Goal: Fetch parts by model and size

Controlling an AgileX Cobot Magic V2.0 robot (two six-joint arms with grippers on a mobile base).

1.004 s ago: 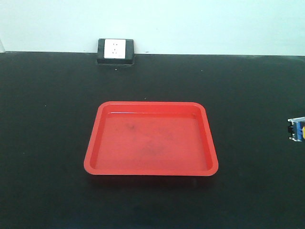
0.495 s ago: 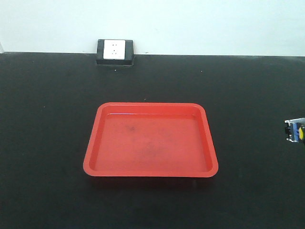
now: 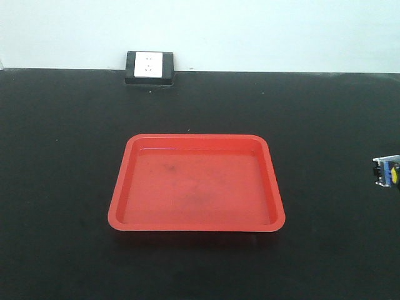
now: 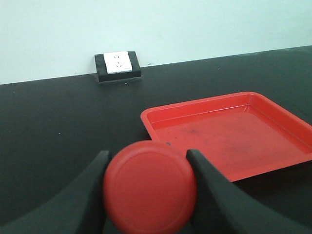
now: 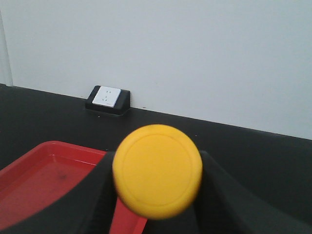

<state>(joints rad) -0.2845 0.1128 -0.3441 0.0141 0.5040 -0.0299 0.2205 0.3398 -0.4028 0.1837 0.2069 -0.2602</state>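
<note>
In the left wrist view my left gripper [image 4: 147, 155] is shut on the red-capped switch [image 4: 149, 186]. Its round cap faces the camera and hides the body; the black fingers [image 4: 90, 180] press either side. The right wrist view shows my right gripper [image 5: 155, 161] shut on the yellow-capped switch [image 5: 157, 170], held above the black table near the red tray's right side. In the front view only the yellow switch's blue and black body [image 3: 387, 172] pokes in at the right edge. Neither arm shows there.
A shallow red tray [image 3: 194, 187] lies mid-table with nothing in it, also seen as the tray [image 4: 195, 103] ahead-right of the left gripper and the tray [image 5: 44, 180] left of the right one. A black-and-white socket block [image 3: 149, 67] sits at the back wall.
The yellow switch's body at the front view's right edge has crept slightly left and down. The tray's place in the picture shifted a few pixels.
</note>
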